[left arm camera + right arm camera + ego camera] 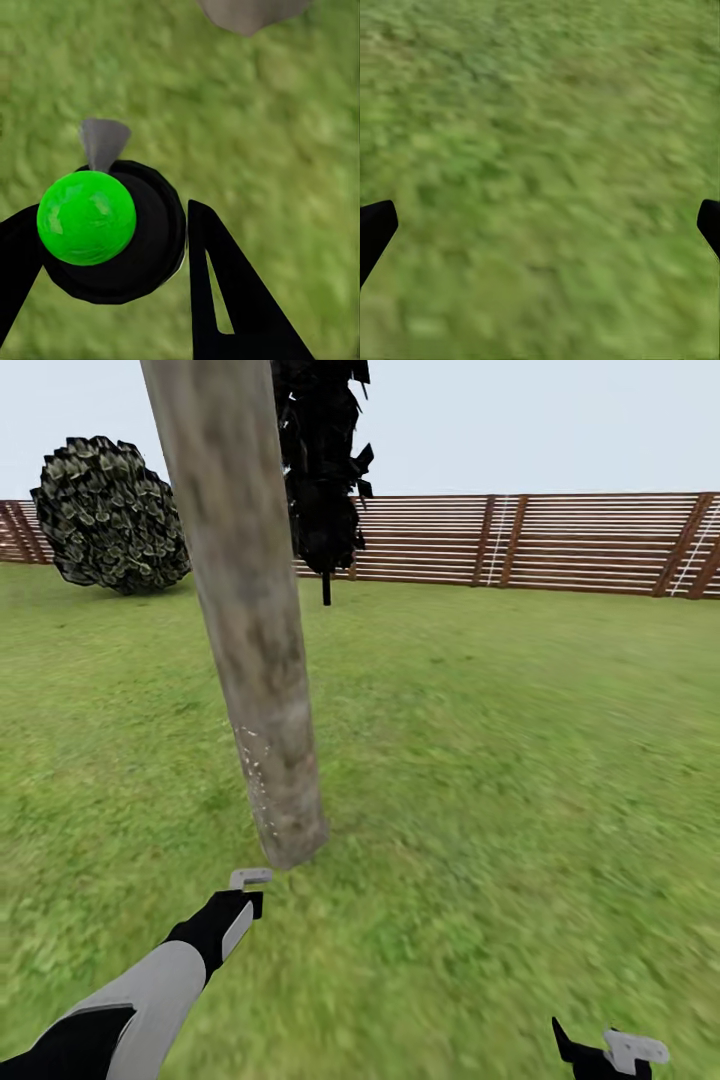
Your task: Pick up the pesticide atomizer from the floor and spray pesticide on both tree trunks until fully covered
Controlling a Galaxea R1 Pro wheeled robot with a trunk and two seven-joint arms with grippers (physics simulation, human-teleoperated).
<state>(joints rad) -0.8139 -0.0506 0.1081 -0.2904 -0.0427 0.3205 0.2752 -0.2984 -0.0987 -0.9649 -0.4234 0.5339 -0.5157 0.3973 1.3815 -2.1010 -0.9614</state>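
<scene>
Ahead, tree trunk (pixel 255 650) blocks black tree (pixel 322 460); bush (pixel 110 515) beside fence (pixel 520 542).

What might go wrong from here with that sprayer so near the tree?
1. White specks dot just a low patch of the trunk, so most bark could stay uncovered.
2. The left gripper holds the atomizer close to the trunk base; swinging upward might knock it against the bark.
3. The right gripper hangs open over grass, idle, no help if the atomizer slips.

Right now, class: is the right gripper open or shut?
Open. The right gripper has its two black fingertips at opposite edges of the right wrist view, with nothing but grass in the gap.
</scene>
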